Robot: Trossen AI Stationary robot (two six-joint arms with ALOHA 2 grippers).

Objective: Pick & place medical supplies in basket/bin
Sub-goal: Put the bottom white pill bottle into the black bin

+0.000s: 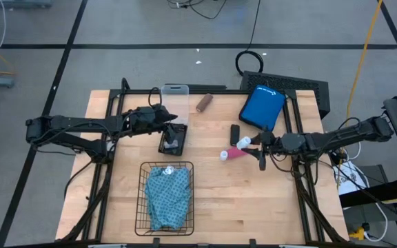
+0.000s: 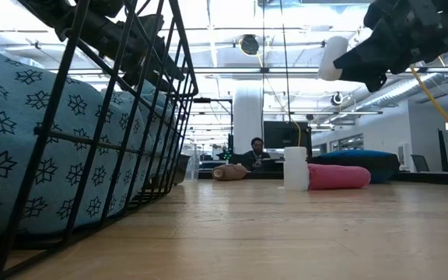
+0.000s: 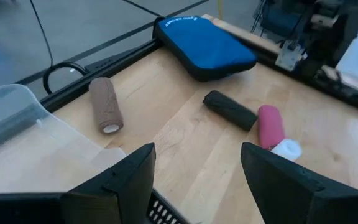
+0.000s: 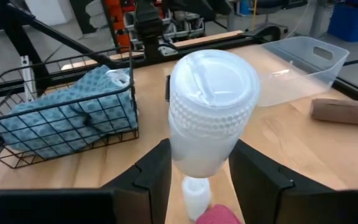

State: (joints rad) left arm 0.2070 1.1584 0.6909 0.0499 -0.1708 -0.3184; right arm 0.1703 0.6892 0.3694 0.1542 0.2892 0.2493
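The black wire basket [image 1: 165, 196] near the front edge holds the folded teal cloth [image 1: 167, 193]. My right gripper [image 1: 253, 142] hangs level above the table's right half, shut on a white-capped vial [image 4: 211, 106]. Beneath it a second vial [image 1: 223, 156] stands on its base beside the lying pink roll [image 1: 237, 152]. The black block [image 1: 235, 132] and brown roll [image 1: 204, 102] lie farther back. My left gripper [image 1: 174, 124] stands open above the small black tray [image 1: 173, 140], nothing between its fingers [image 3: 123, 180]. My right gripper pinches the vial's lower body [image 4: 201, 158] between its two fingers, coming level from the table's right side. The ribbed white cap [image 4: 213, 78] stands above the fingers. The vial is lifted clear of the table, roughly upright, tipped a little.
A clear plastic box [image 1: 174, 96] sits at the far left of centre and a blue pouch [image 1: 262, 107] at the far right. Bare wood lies between the basket and the pink roll. A person [image 2: 257, 152] sits in the room beyond the table.
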